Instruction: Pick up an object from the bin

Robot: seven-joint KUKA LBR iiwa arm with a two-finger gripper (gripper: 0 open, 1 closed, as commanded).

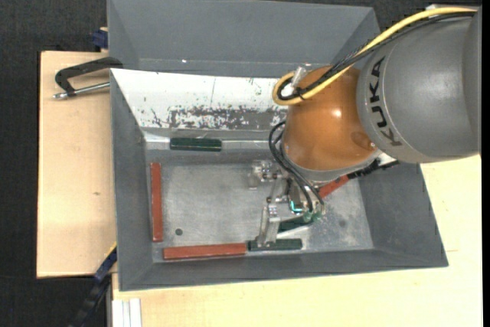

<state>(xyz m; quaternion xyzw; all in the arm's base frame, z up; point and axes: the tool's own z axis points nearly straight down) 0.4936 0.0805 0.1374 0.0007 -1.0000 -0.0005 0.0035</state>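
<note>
My gripper (266, 240) reaches down to the bin's floor near the front wall, right of the middle. Its tip stands at the left end of a short dark green bar (288, 245) that lies flat along the front wall. A long red bar (203, 250) lies end to end with that green bar, just left of the gripper. A second small dark green piece (292, 225) shows just right of the gripper, partly hidden by it. A red piece (334, 187) sticks out from under the arm's orange cover at the right.
Another red bar (156, 201) lies along the left wall. A dark green bar (195, 143) rests at the foot of the back wall. The arm and its orange cover hang over the bin's right side, with cables above.
</note>
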